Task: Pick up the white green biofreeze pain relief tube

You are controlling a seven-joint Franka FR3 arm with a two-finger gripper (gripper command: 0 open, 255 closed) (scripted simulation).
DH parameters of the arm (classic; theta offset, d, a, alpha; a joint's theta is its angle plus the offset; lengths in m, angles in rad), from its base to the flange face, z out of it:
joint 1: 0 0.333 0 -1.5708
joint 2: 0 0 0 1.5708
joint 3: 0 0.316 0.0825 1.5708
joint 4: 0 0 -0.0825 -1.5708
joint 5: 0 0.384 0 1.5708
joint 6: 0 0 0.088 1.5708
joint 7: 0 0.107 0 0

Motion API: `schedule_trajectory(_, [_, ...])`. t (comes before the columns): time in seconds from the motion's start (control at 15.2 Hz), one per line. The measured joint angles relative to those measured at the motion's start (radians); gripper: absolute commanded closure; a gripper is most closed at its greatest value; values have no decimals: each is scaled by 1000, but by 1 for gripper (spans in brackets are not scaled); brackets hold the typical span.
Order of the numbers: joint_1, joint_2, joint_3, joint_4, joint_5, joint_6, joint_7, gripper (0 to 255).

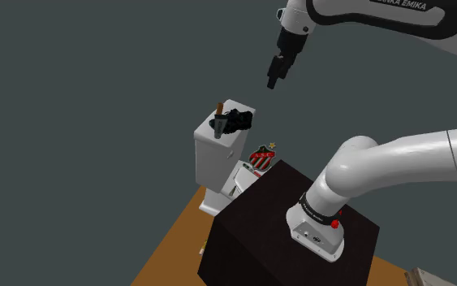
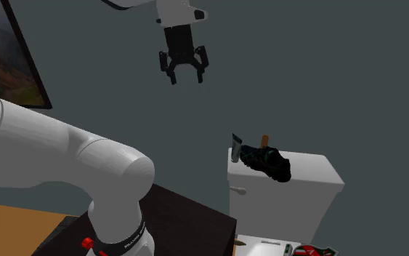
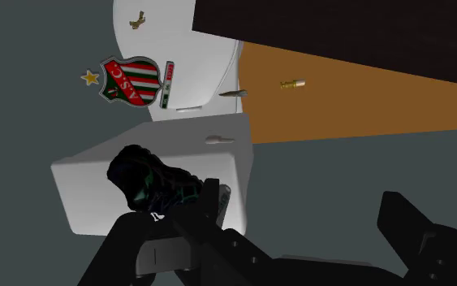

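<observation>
Reading the shoulder view from its left, the orange-brown floor (image 1: 165, 248) lies far below your gripper (image 1: 272, 82). The gripper hangs in the air against the grey wall, well above everything and touching nothing.

Next comes the white toilet tank (image 1: 213, 154), lower than the gripper and toward that view's left of it. On the tank's top sits a black shoe (image 1: 233, 122) with a brown stick-like piece (image 1: 220, 107) just beside it, both well below the fingertips. In the wrist view the shoe, which has green marks on its side, lies just ahead of one of the two black fingers (image 3: 405, 223).

Further along, lower than the tank and nearer the stand, a red, green and white crest (image 1: 263, 156) lies flat on the white toilet lid (image 3: 202, 41). The tube (image 3: 168, 84) you are after is just beside the shoe. It is a slim greyish-white piece, standing upright on the tank's top. It is well apart from the gripper, about as far from the fingertips as the shoe is.

The gripper is released. The second exterior view shows its two fingers spread apart and pointing down, holding nothing.

Last, at the shoulder view's right, the dark box stand (image 1: 259, 236) sits under the arm's base, far below the gripper.
</observation>
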Motion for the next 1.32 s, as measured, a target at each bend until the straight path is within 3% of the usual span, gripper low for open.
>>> schedule_trajectory(0.26, [3, 47, -26, -15, -12, 65, -40, 0])
schedule_trajectory(0.53, [8, 138, -74, -54, -30, 201, -117, 0])
schedule_trajectory(1.32, [36, 554, -202, 27, -11, 551, -379, 0])
